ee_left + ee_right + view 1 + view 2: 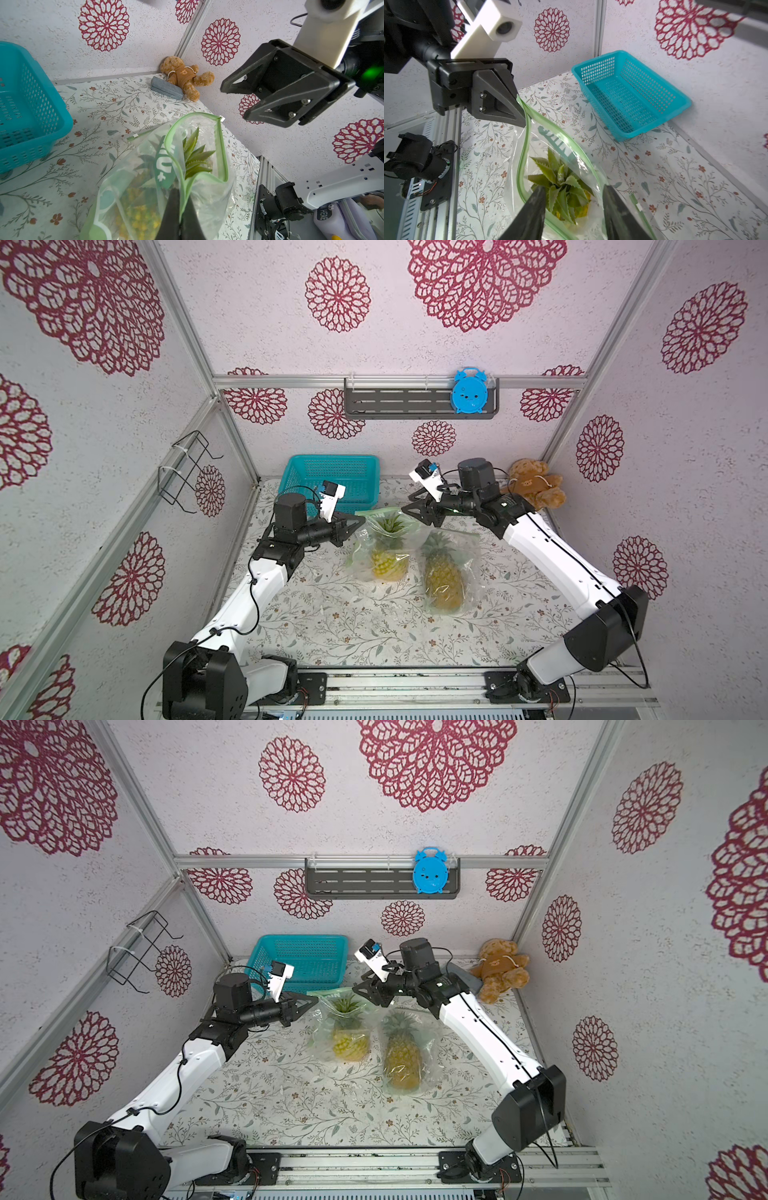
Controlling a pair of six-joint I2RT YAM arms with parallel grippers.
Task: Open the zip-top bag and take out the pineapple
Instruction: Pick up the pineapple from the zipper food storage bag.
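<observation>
Zip-top bag (207, 195) stood open, left claw (521, 121) clamped on its rim, right claw (232, 104) parted, empty — pineapple (560, 187) not yet out.

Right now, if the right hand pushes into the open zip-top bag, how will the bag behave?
Probably floppy: the zip-top bag curls and sags at its rim beyond the left hand pinching it, so it may fold shut. Its glossy film looks slippery. The pineapple standing inside may tip, dragging it along.
</observation>
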